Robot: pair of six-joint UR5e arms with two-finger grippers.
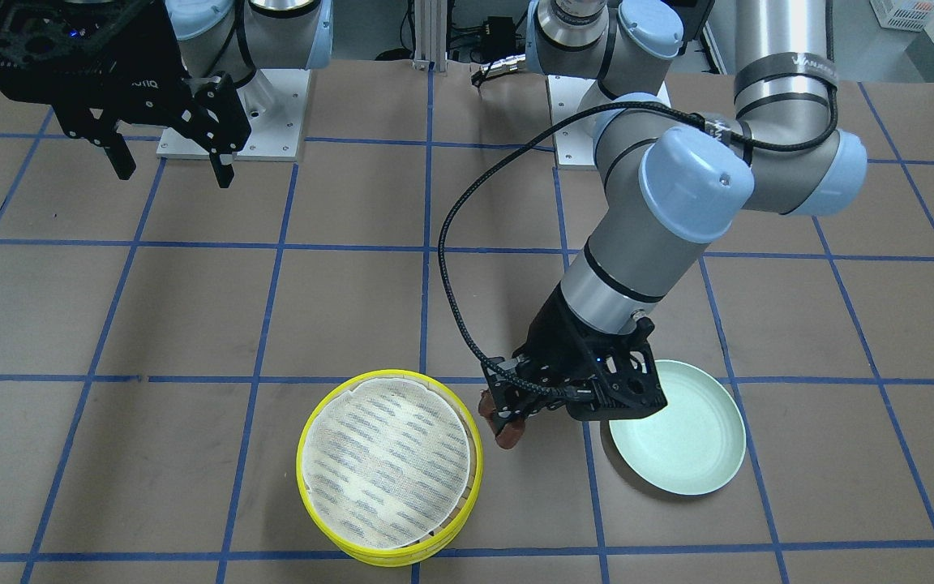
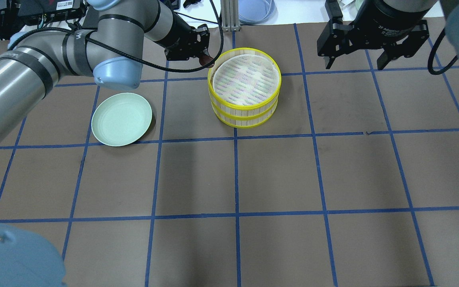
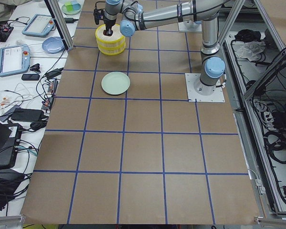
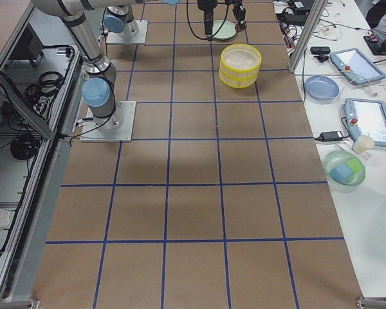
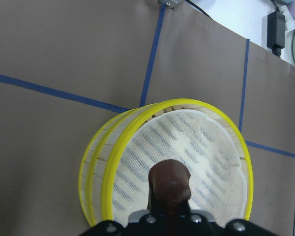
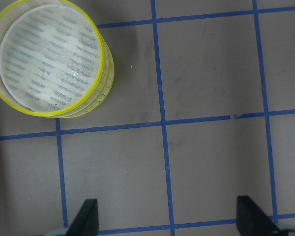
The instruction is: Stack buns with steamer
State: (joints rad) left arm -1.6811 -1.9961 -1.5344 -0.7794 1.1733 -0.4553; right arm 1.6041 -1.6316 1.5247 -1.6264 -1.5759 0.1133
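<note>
Overhead view. Left gripper (image 2: 202, 57) clenched on dark reddish-brown bun (image 1: 509, 436), just beside ten o'clock rim of steamer (image 2: 245, 107), both tiers stacked, white liner uppermost. Pale green plate (image 2: 122, 119) at steamer's nine o'clock, well apart. Right gripper (image 1: 173, 170) spread wide, raised, toward two o'clock.

On my screen the brown paper-covered table (image 2: 277, 171) carries a grid of blue tape lines. The round two-tier bamboo steamer (image 2: 245, 113) has pale tan slatted walls and bright yellow rims. Its white cloth liner (image 2: 246, 76) is patterned with rows of grey dashes. I see a dark reddish-brown oval bun (image 5: 169, 184), a plain pale green round plate (image 2: 122, 118), and a black left gripper (image 1: 506, 423) and right gripper (image 2: 355, 65).
</note>
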